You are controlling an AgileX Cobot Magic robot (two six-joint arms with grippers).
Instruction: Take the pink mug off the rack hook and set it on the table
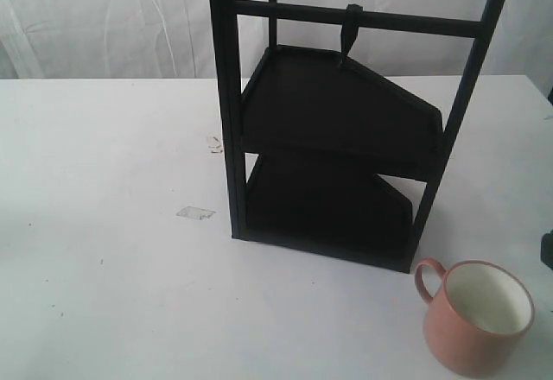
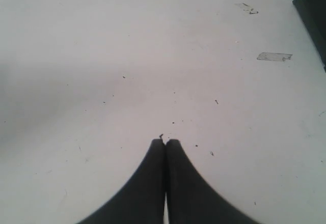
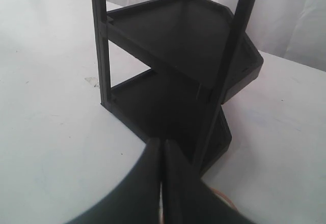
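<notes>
The pink mug (image 1: 477, 324) stands upright on the white surface (image 1: 112, 224), in its near right part and far from the back edge, handle turned toward the rack (image 1: 232, 138) and just beside the rack's front right foot. The rack hook (image 1: 350, 34) hangs bare on the horizontal bar. The left gripper (image 2: 165, 142) hovers over speckled surface, jaws pressed together on nothing. The right gripper (image 3: 163, 145) faces the rack, jaws likewise closed and empty; a pinkish sliver beneath it may be the mug's rim.

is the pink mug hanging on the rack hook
No, the pink mug stands upright on the table, and the rack hook hangs bare.
</notes>
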